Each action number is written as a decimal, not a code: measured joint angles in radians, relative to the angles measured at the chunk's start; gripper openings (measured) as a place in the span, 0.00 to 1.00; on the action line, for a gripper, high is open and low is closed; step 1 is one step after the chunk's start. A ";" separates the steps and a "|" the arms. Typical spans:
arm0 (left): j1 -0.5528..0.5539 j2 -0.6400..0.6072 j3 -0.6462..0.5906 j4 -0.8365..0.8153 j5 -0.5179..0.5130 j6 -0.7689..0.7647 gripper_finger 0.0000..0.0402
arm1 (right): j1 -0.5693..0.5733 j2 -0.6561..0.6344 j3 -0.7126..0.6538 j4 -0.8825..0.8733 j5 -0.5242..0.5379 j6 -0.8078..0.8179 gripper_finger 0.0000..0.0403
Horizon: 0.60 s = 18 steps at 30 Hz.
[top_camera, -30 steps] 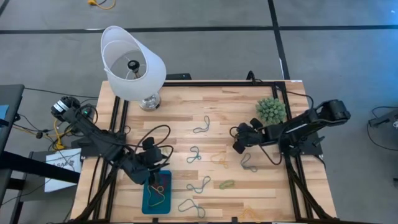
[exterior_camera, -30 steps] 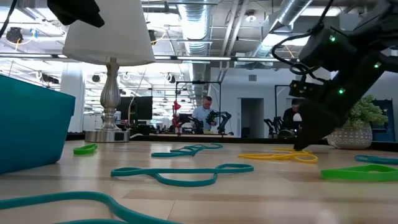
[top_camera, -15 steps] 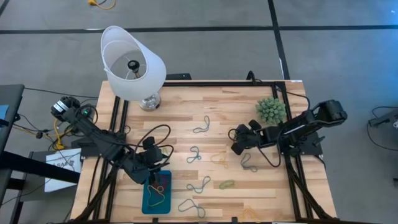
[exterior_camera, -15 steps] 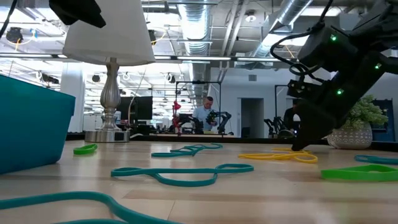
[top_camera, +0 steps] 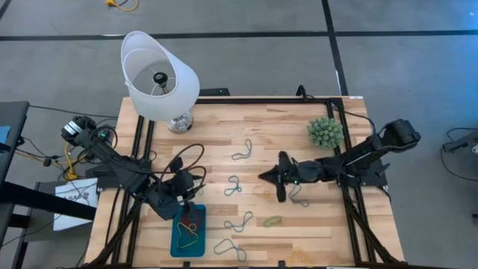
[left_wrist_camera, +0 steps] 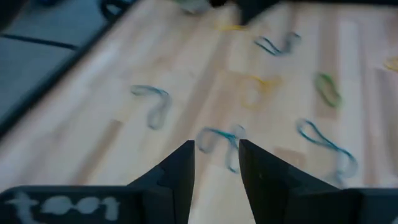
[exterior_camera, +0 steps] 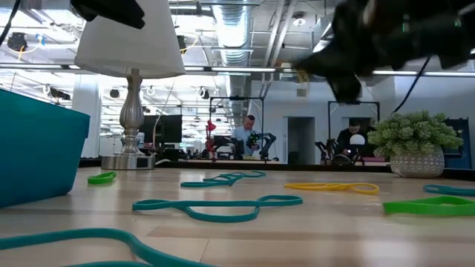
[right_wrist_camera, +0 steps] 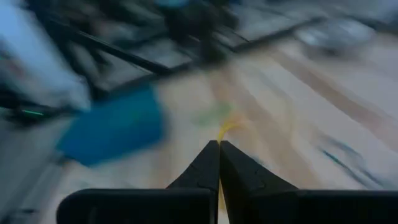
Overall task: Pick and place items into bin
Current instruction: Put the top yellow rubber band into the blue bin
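Observation:
Several rubber-band items lie loose on the wooden table: a teal one, a green one, a grey-green one and a yellow one. The teal bin sits at the near left with red and yellow bands in it. My left gripper hovers open just beyond the bin's far end, and its wrist view shows nothing between the fingers. My right gripper is shut above mid-table, with a thin yellow strand at its tips. My right gripper pinches a thin yellow band between its two shut fingertips. A short piece of the band sticks out past the tips. The fingers lie nearly level and point toward the table's left. In the low view the gripper is high above the tabletop.
A white lampshade on a silver base stands at the far left corner. A spiky green plant ball sits at the far right. More bands lie near the front edge. Black frame rails run along both table sides.
My right gripper has risen off the table near the grey-green band. It has swung toward the table's left and tipped from pointing down to nearly level. The bands on the table and the bin have stayed put.

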State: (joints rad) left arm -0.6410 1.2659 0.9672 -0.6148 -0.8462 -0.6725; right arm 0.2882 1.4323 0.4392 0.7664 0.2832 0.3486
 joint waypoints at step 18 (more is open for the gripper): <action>0.142 0.000 0.000 -0.008 -0.180 0.010 0.29 | 0.096 0.699 0.915 -0.114 -0.240 -0.228 0.00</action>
State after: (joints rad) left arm -0.4992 1.2659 0.9676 -0.6230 -1.0261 -0.6627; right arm 0.3847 2.1310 1.3538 0.6524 0.0434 0.1206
